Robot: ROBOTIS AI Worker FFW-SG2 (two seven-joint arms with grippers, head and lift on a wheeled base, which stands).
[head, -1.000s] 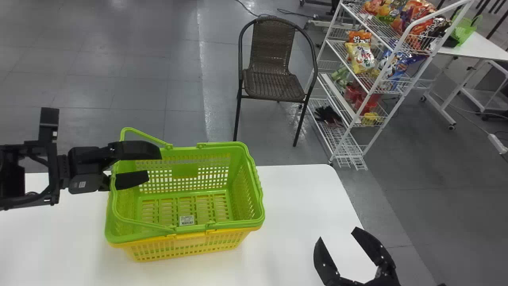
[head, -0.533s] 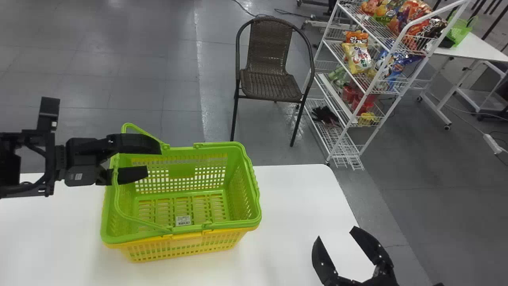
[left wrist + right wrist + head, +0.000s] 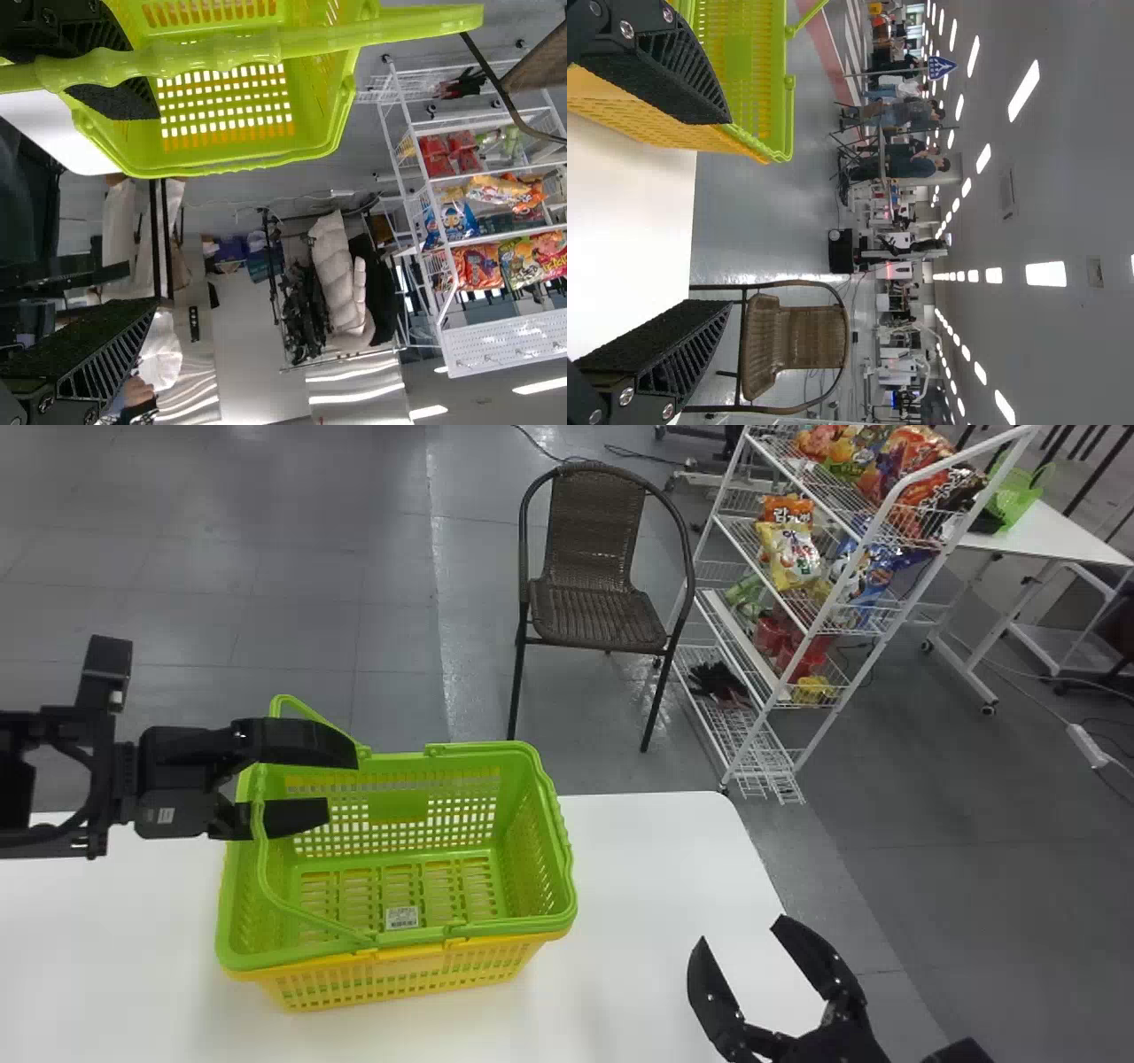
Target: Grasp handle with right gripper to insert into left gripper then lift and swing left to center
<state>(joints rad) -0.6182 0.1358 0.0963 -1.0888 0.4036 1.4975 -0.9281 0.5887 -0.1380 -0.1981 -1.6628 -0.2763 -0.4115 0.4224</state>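
Evidently, the left gripper (image 3: 342,788) gapes wide beside the handle (image 3: 264,859), not clamping it; the right gripper (image 3: 737,932) gapes too, well apart. The green basket (image 3: 397,804) sits in a yellow one (image 3: 399,983) on the counter (image 3: 638,886); grasp, insertion, lift and swing apparently remain.

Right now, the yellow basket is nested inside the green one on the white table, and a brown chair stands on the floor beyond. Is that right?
Not quite: the head view shows the green basket nested inside the yellow basket. They are on the white table, and a brown chair stands on the floor beyond.
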